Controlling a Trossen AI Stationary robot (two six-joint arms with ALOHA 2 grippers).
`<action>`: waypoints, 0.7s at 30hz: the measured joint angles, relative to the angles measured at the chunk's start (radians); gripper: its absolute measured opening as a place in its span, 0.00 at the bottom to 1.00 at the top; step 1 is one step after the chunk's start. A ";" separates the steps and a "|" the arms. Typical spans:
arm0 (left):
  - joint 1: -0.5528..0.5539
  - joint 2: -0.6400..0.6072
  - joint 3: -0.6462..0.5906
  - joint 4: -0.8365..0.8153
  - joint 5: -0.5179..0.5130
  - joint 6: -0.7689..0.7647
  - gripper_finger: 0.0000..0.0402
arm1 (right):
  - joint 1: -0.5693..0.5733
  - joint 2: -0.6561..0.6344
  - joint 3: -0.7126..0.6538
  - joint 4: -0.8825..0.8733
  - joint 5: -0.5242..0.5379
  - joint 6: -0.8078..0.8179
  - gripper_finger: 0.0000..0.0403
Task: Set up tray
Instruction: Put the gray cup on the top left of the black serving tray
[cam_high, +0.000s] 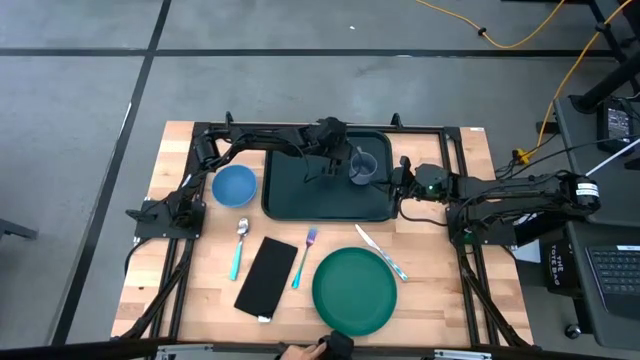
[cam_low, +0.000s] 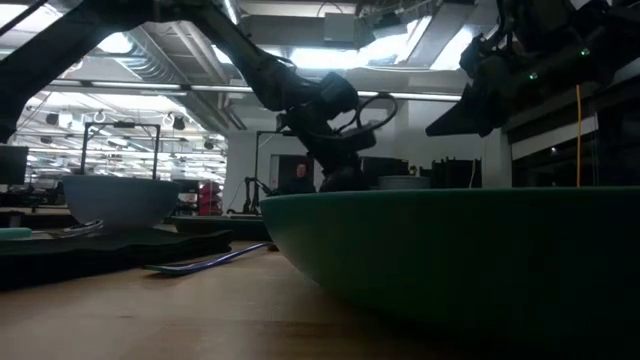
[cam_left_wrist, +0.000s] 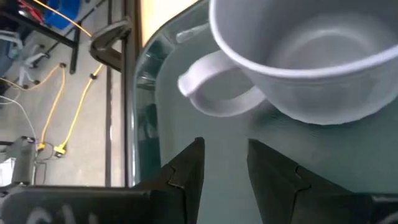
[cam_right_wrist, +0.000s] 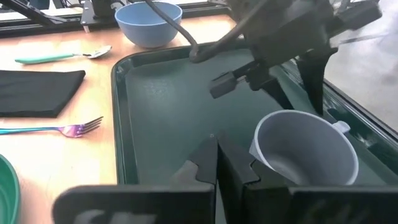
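Left wrist view: we see the left gripper (cam_left_wrist: 225, 165) with its fingers parted and nothing between them. It hangs just over the tray (cam_left_wrist: 186, 99) floor, and the grey cup (cam_left_wrist: 298, 56) stands right in front of it, its handle turned toward the fingers but not touching them.

In the right wrist view, the right gripper (cam_right_wrist: 217, 163) has its fingers pressed together and holds nothing. It is at the right edge of the tray, with the cup just beside it.

From above, we see the tray at the far middle of the table (cam_high: 180, 300), and the cup in its right far corner. A blue bowl (cam_high: 234, 185) is just left of the tray. Nearer to us lie a spoon (cam_high: 239, 247), a black napkin (cam_high: 266, 277), a fork (cam_high: 304, 256), a green plate (cam_high: 354, 291) and a knife (cam_high: 380, 252). A person's hand (cam_high: 300, 351) shows at the near table edge.
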 joint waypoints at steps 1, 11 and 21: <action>-0.001 0.000 0.000 0.007 0.000 0.000 0.28 | 0.000 0.000 0.000 -0.001 0.000 0.000 0.01; -0.001 0.000 0.000 0.041 -0.050 0.000 0.28 | 0.000 0.000 0.000 -0.011 0.000 0.004 0.06; -0.015 -0.006 0.000 0.028 -0.088 0.064 0.28 | 0.000 0.000 0.000 -0.020 0.000 0.026 0.02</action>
